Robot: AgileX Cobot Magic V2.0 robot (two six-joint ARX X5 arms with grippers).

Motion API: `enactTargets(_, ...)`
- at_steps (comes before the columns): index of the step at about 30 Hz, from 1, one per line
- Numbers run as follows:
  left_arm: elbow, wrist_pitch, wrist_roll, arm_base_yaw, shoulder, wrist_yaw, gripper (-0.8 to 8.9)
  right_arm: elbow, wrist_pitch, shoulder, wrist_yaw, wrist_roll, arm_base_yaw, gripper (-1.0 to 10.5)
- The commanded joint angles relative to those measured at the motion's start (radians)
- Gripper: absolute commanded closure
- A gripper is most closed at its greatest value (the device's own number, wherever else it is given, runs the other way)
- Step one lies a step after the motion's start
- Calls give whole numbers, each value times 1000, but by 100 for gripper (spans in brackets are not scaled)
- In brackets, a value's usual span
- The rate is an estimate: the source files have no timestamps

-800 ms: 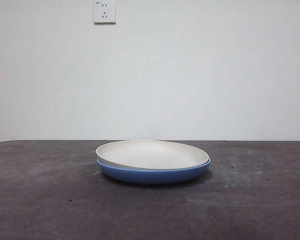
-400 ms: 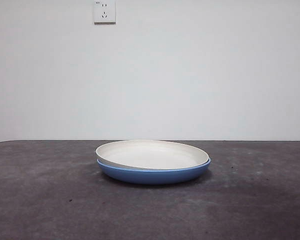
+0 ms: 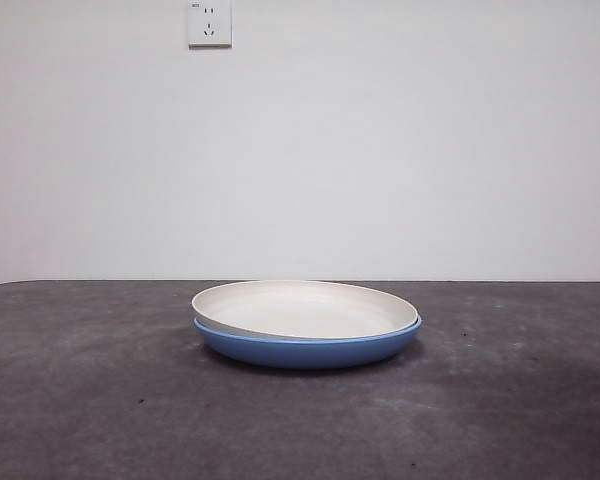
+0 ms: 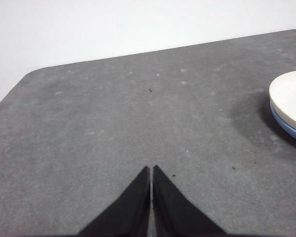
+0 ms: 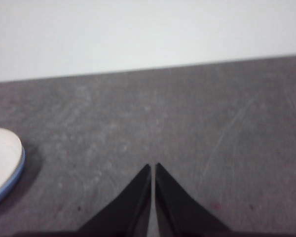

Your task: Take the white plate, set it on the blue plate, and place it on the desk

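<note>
In the middle of the desk the white plate is seen nested in the blue plate, slightly askew, its rim riding a little higher on one side. The stacking step is therefore judged to be done, and the step in hand is taken to be the last one: the white plate is to be lifted out and set down on bare desk. Neither arm is seen in the front view, but only the left is judged to be waiting.

The left gripper is held over bare tabletop with its jaws pressed together, nothing between them, the plates near but apart at one edge of its view. The right gripper is likewise closed on nothing, and only a sliver of the stacked plates is caught at the edge of its rather blurred picture; which arm lies nearer cannot be told with confidence.

For the next move, one gripper would need to be spread, brought to the white rim alone and closed there, so that the blue plate is not dragged along.

The wall socket is shown by the front view only; the gripper tips are shown by the wrist views only.
</note>
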Motion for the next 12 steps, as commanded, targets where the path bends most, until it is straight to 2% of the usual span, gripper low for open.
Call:
enactTargets(1,-20,-8,-6,2,-2,2,804,-5,-34,-3,16,19,-3,939)
enactTargets(12,-20,-8,-6,2,-2,2,804,-5,-33,-3,20,23,-3,939)
